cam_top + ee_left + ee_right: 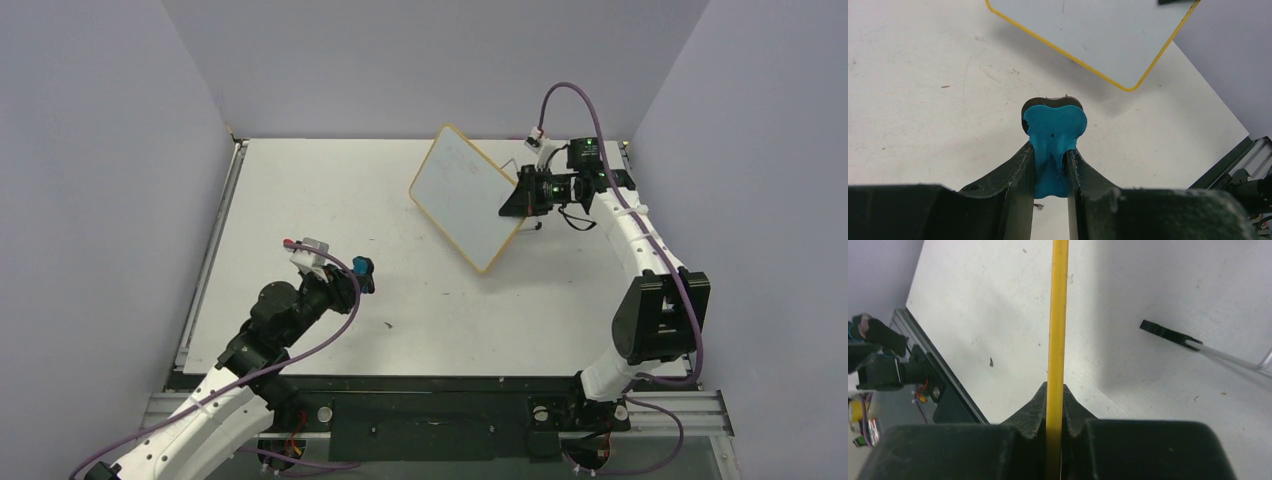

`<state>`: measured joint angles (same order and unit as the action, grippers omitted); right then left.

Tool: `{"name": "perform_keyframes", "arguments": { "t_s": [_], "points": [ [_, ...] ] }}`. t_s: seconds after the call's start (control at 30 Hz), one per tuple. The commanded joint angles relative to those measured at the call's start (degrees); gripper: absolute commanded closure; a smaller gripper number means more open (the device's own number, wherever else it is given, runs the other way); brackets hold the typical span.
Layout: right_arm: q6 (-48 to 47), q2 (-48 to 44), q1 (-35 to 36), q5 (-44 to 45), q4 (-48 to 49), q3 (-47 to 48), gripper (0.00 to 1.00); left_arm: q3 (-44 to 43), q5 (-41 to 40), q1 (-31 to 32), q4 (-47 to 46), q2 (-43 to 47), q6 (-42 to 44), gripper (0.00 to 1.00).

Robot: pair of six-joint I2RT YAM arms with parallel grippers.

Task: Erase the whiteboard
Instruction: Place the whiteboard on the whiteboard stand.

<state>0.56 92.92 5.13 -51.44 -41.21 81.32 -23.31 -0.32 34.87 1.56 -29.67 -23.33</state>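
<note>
The whiteboard point(468, 195) is held tilted over the far-right part of the table point(300, 200), w/ its right edge clamped in the right gripper point(522, 197). The jaws are closed hard on the thin yellow frame, which is seen edge-on in the right wrist view. One corner is pointed toward the back edge of the table and one toward the near side. A shadow is cast on the tabletop under the board's near edges. A thin metal rod point(1198, 346) w/ a black forked tip is seen below the board, a leg of its wire stand.

A blue eraser point(1054, 132) w/ black backing is pinched in the left gripper point(360, 275), jaws only a narrow gap apart, approx. mid-table left of centre. A stretch of bare tabletop is seen between the eraser and the board's near-left edge. The right arm is set close to the right wall point(760, 150).
</note>
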Motion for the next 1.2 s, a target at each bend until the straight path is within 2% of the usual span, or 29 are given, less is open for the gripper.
{"name": "perform_keyframes", "arguments": {
  "t_s": [0.0, 0.2, 0.57, 1.17],
  "points": [
    [10.1, -6.3, -1.7, 0.6, 14.7, 3.8, 1.0, -1.1, -1.5, -0.2, 0.4, 1.1, -0.5, 1.0],
    [15.7, -9.4, -4.4, 6.6, 23.6, 2.3, 1.0, -1.3, -2.1, -0.2, 0.7, 1.4, -0.3, 1.0],
    [17.8, -11.9, -6.8, 17.3, 27.8, -5.7, 1.0, -1.3, -2.2, -0.2, 0.6, 0.8, -0.3, 1.0],
    [12.4, -7.3, -6.4, 20.9, 27.8, -12.5, 1.0, -1.4, -2.0, -0.2, 0.6, 0.4, -0.2, 1.0]
  ]
}}
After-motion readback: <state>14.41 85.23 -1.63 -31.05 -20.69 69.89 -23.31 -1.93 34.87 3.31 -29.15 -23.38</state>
